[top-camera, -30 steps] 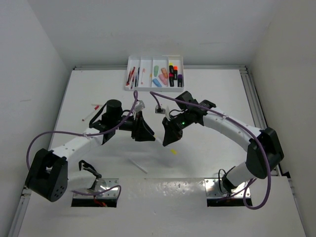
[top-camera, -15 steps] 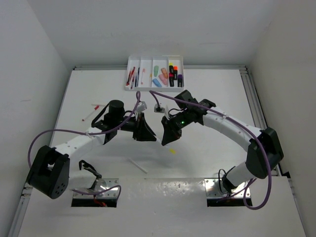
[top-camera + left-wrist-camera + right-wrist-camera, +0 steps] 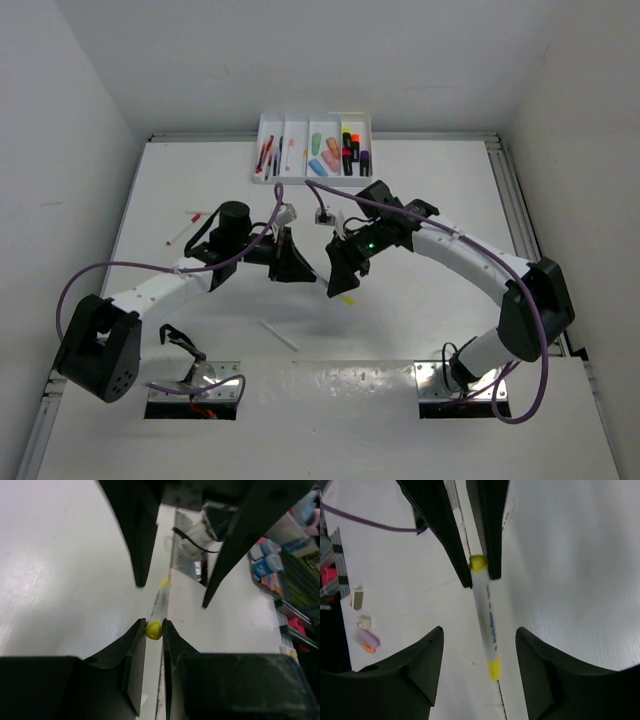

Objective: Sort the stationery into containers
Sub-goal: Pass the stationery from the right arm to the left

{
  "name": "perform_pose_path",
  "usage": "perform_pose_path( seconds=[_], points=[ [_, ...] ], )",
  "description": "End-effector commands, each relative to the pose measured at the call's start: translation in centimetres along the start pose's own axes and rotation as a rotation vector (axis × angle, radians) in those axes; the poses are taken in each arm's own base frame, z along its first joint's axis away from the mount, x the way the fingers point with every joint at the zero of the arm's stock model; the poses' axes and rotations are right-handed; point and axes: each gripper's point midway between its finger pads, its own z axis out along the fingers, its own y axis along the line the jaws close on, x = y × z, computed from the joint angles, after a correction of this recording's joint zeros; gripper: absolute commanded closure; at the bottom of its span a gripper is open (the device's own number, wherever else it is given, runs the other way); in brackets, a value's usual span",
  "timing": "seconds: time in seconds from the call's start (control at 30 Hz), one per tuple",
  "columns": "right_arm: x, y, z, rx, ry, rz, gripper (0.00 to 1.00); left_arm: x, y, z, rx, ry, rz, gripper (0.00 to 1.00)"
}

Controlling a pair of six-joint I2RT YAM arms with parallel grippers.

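Observation:
A white pen with yellow ends (image 3: 485, 615) hangs above the table between both grippers. My left gripper (image 3: 154, 625) is shut on one yellow end (image 3: 153, 630). My right gripper (image 3: 479, 630) is open, its fingers (image 3: 425, 655) apart on either side of the pen's other yellow end without touching it. From the top view the left gripper (image 3: 306, 277) and right gripper (image 3: 335, 288) meet tip to tip at mid-table, with the pen's yellow tip (image 3: 347, 299) showing below them. The white divided tray (image 3: 265, 125) at the far edge holds pens and highlighters (image 3: 345, 150).
A thin white pen (image 3: 280, 335) lies on the table near the left arm. A red-and-white pen lies at the far left. Purple cables (image 3: 330, 200) loop over both arms. Silver base plates (image 3: 195, 385) sit at the near edge.
My right gripper has opened and let go of the pen. My left gripper has shut onto the pen's yellow end. Both arms stayed roughly in place.

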Motion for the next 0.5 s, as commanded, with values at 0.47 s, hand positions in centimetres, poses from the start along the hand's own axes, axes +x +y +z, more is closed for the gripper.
perform_pose_path(
  seconds=[0.47],
  points=[
    [-4.2, -10.7, -15.2, 0.236, -0.555, 0.383, 0.35, -23.0, 20.9, -13.1, -1.168, -0.265, 0.542, 1.0]
  ],
)
